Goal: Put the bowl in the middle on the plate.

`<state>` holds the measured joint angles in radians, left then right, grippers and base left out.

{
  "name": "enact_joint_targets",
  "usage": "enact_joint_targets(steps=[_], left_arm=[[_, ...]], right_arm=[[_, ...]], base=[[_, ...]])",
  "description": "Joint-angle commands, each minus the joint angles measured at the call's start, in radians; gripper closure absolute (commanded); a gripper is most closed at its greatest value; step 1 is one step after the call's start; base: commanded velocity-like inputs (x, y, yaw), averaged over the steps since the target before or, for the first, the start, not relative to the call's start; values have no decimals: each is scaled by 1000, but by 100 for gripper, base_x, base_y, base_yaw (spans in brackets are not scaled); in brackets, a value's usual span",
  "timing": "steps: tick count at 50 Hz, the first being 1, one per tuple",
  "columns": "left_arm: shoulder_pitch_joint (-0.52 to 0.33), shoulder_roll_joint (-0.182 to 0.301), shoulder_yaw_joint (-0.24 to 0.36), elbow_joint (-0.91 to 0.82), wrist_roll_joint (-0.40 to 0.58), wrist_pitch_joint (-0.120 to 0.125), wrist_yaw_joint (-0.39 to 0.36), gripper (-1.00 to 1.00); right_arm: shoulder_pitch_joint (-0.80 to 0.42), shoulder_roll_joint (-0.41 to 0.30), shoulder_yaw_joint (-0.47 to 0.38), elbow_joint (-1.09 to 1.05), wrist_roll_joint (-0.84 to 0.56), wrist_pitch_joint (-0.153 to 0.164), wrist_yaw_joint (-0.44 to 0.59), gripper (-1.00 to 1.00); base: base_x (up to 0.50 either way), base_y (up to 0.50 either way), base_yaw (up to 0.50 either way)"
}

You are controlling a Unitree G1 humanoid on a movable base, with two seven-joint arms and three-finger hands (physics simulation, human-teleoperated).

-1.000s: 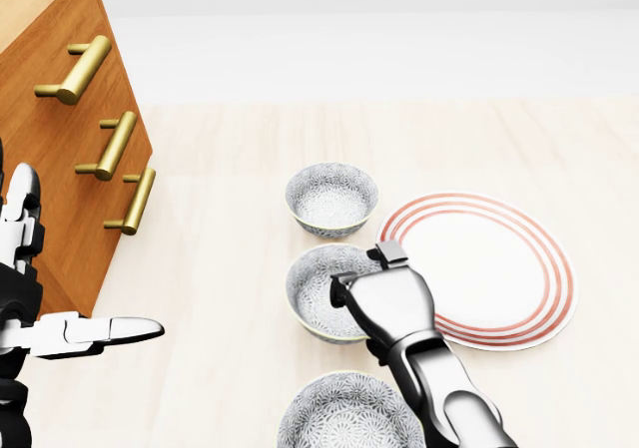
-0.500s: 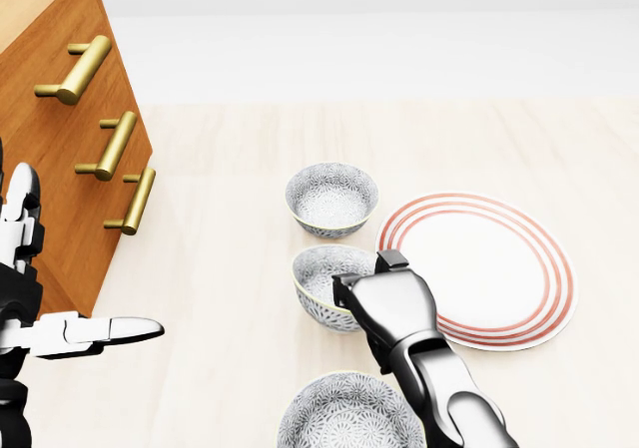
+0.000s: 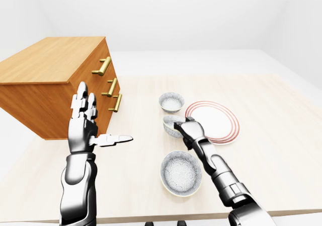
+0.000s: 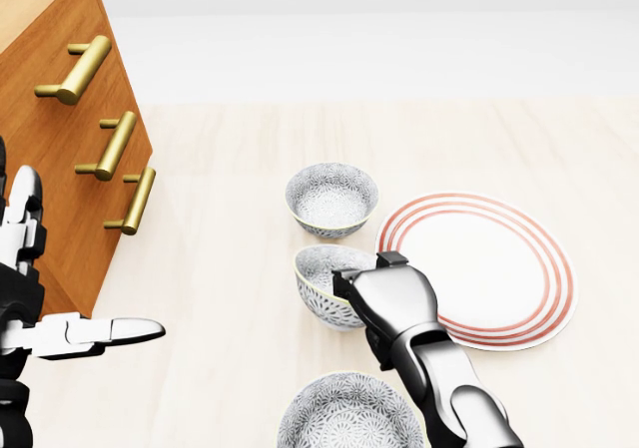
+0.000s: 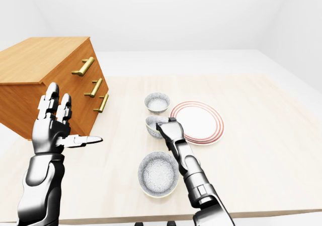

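Note:
Three patterned grey bowls stand in a column in the head view. The middle bowl (image 4: 321,280) is tilted and lifted slightly off the table, and my right hand (image 4: 367,293) is shut on its right rim. To its right lies the white plate with red rings (image 4: 499,268), bare. The upper bowl (image 4: 331,199) and the lower bowl (image 4: 349,413) rest on the table. My left hand (image 3: 88,130) is raised at the left, fingers spread open and holding nothing.
A wooden drawer chest (image 3: 55,85) with brass handles (image 4: 112,147) stands on the table at the left, next to my left hand. The light wooden tabletop (image 4: 230,298) stretches beyond the plate to the right; its near edge runs below the lower bowl.
The middle bowl has risen and tipped in my right hand, moving slightly upward in the head view. My left hand has stayed put.

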<state>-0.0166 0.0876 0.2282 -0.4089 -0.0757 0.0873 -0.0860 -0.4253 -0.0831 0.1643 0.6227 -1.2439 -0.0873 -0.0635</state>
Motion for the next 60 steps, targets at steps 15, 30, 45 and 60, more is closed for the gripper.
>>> enact_joint_targets(steps=[15,30,45,60], left_arm=[[2,0,2,-2,-1,0,-2,-100],[-1,1,2,-2,-3,0,-1,-100],[-4,2,2,-6,-6,0,0,-100],[2,0,0,0,-4,0,-1,-100]], right_arm=[[35,14,0,-114,48,0,126,100],[20,14,-15,-174,108,0,211,100],[-3,17,-30,-234,175,0,297,100],[-24,-6,-52,-285,207,0,348,100]], base=[[0,0,0],[0,0,0],[0,0,0],[0,0,0]])
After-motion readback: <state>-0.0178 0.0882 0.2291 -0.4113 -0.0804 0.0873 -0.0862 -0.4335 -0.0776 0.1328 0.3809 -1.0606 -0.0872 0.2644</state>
